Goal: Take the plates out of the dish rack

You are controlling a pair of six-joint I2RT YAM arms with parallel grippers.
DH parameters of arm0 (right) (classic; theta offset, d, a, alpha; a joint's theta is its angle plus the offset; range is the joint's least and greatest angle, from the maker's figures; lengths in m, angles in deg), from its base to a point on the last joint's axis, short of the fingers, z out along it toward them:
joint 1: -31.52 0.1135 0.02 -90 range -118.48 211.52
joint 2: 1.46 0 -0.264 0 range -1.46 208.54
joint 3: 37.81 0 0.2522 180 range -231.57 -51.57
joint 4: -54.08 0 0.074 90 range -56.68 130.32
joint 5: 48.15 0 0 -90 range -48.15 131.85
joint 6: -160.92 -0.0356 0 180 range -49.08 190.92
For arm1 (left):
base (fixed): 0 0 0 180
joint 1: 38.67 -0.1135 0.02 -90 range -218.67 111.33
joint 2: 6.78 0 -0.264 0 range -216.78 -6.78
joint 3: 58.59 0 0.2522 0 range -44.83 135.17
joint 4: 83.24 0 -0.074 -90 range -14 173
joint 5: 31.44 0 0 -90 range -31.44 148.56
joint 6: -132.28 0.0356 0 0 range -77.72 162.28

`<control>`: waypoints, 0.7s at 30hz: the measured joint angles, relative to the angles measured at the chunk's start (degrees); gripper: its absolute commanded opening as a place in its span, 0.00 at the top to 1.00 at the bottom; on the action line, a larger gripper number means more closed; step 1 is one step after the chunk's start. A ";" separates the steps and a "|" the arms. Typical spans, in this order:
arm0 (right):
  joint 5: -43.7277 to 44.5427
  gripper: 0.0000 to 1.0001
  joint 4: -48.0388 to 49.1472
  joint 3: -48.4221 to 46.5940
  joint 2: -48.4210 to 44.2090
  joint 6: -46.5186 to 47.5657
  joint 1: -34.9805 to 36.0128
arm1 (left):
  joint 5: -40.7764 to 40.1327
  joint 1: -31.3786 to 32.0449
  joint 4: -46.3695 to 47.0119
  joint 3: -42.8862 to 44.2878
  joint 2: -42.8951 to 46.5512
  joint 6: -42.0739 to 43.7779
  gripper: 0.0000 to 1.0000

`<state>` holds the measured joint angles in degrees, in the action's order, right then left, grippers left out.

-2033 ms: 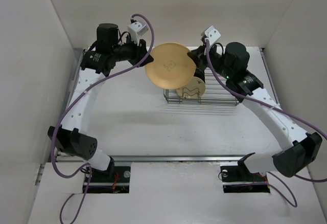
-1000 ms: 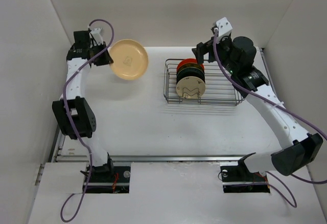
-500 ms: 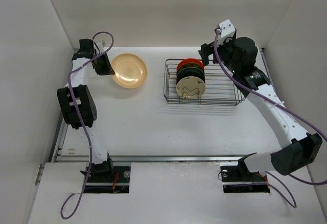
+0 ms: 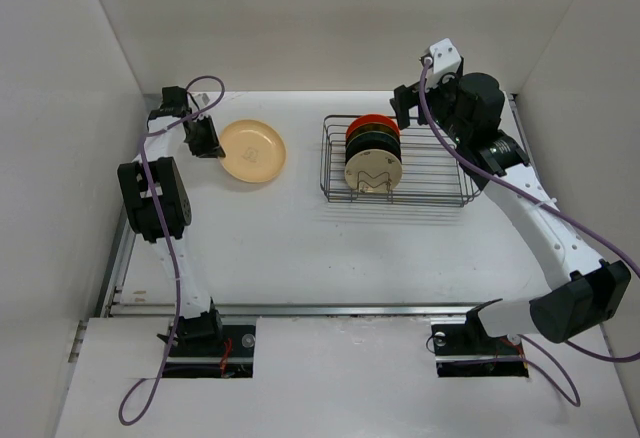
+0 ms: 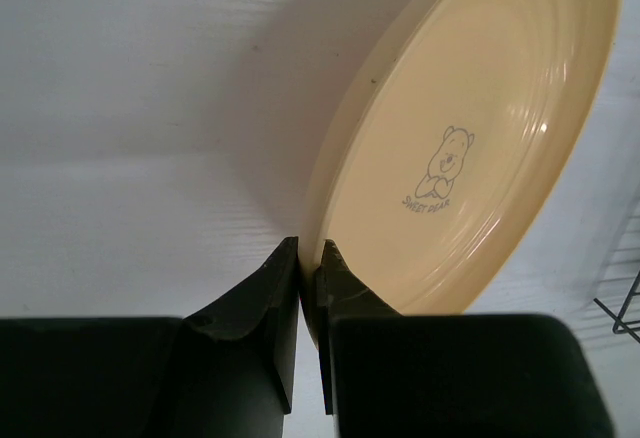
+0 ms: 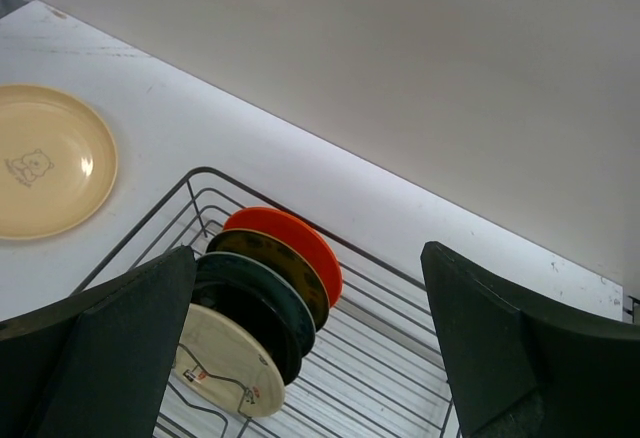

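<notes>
The large peach plate (image 4: 253, 151) with a small bear print (image 5: 470, 138) lies nearly flat at the table's back left. My left gripper (image 4: 208, 138) is shut on its left rim, and the wrist view shows that rim pinched between the two fingers (image 5: 310, 253). The dark wire dish rack (image 4: 440, 201) stands at the back centre-right. It holds a row of upright plates: orange-red (image 6: 300, 243) at the back, yellow patterned (image 6: 262, 248), dark teal (image 6: 255, 293), and cream (image 6: 225, 368) in front. My right gripper (image 6: 308, 258) hangs open above the middle of the rack's back edge, holding nothing.
White walls close in the table on the left, back and right. The rack's right half (image 4: 435, 173) holds only bare wire. The left arm's purple cable (image 4: 200, 88) loops above the wrist near the back left corner.
The left arm has carried the peach plate from the rack to the back left and lowered it from tilted to nearly flat. The right gripper has opened and drawn back slightly.
</notes>
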<state>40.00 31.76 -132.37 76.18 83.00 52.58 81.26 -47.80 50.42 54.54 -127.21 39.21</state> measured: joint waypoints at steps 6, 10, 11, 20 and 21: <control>0.00 0.00 -0.11 0.09 0.00 0.17 -0.04 | 0.52 0.02 0.04 0.11 -1.73 -0.04 1.00; -0.59 0.00 -1.16 0.09 0.00 0.28 -0.04 | 1.42 0.00 -0.17 0.55 -2.67 -0.26 1.00; -0.72 0.00 -1.46 0.11 0.00 0.35 -0.04 | 1.51 0.00 -0.35 0.85 -2.86 -0.24 0.96; -0.20 0.00 -1.86 0.31 0.00 0.81 -0.04 | 0.44 -0.13 -1.22 1.57 -3.74 0.37 0.76; -0.15 0.00 -1.86 0.31 0.00 0.83 -0.04 | 0.26 -0.22 -1.36 1.57 -3.76 0.42 0.76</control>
<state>39.85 29.90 -132.06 76.18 83.83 52.54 81.52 -48.02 49.07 56.11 -130.97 39.63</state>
